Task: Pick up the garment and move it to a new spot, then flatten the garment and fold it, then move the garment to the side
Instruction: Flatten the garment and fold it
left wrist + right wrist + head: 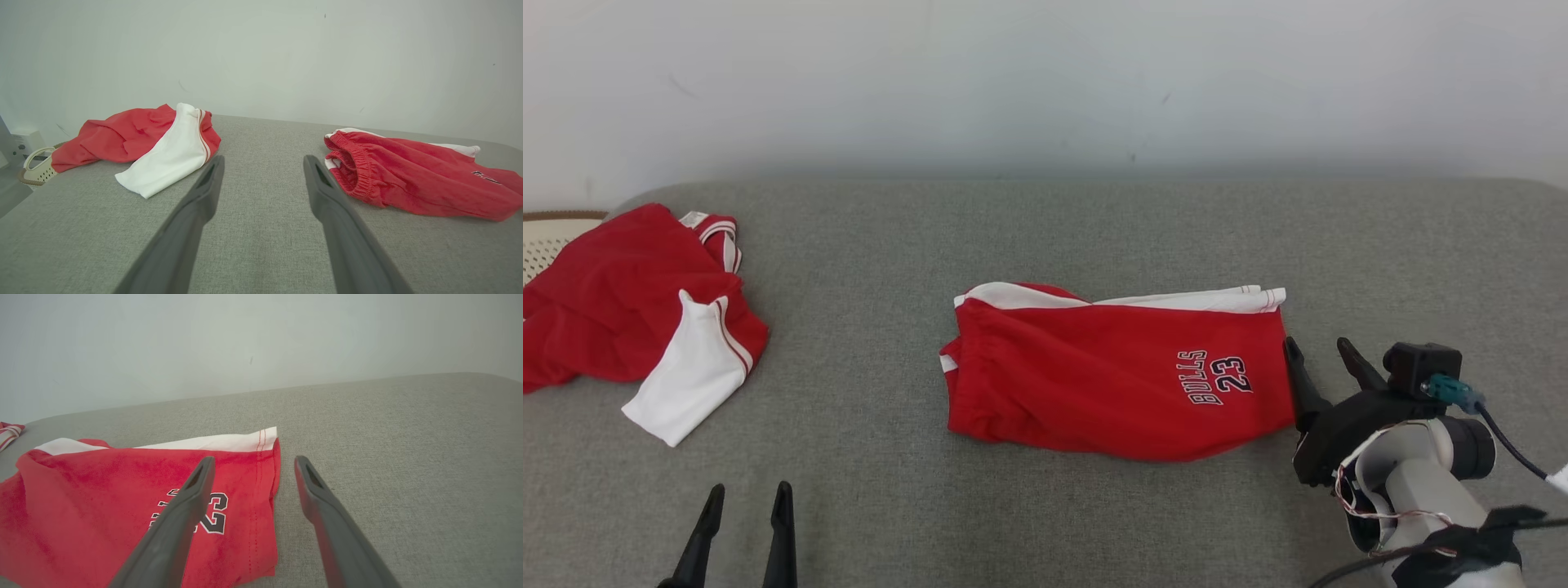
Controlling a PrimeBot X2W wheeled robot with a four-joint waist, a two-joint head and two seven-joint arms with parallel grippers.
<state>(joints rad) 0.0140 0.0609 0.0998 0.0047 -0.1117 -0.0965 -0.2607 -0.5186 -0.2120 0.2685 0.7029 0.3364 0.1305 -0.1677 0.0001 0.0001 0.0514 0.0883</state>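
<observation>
Red shorts with white side panels and "BULLS 23" printed on them lie folded flat in the middle of the grey fabric surface. They also show in the left wrist view and the right wrist view. My right gripper stands open just off the shorts' right hem, with nothing held; in its own wrist view the right gripper has its left finger over the print and the hem edge between its fingers. My left gripper is open and empty near the front edge, pointing at bare fabric.
A second red and white garment lies crumpled at the far left, seen also from the left wrist. A pale woven basket sits beyond the surface's left edge. A plain white wall runs behind.
</observation>
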